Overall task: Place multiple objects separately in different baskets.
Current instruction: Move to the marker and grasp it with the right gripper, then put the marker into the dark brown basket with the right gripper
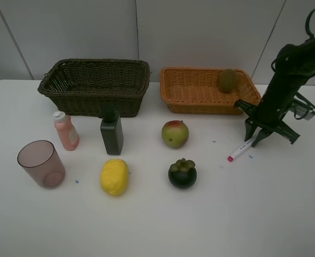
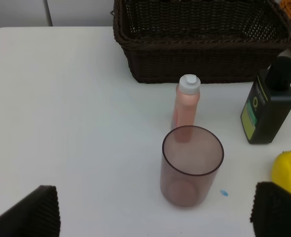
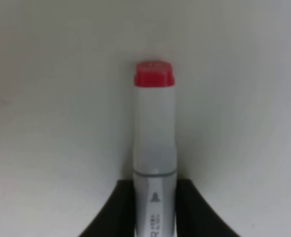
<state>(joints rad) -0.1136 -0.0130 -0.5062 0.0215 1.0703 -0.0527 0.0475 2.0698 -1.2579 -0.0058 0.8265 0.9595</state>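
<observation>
My right gripper is down at the table, its fingers tight against both sides of the white marker, which has a red cap and lies flat. A brown kiwi sits in the orange-tan basket. The dark basket looks empty. On the table are a pink bottle, dark green bottle, tinted cup, lemon, apple and mangosteen. My left gripper is open above the table near the cup, and is out of the exterior high view.
The two baskets stand side by side at the back of the white table. The right arm leans in from the right, beside the orange basket. The left wrist view shows the pink bottle and dark green bottle in front of the dark basket.
</observation>
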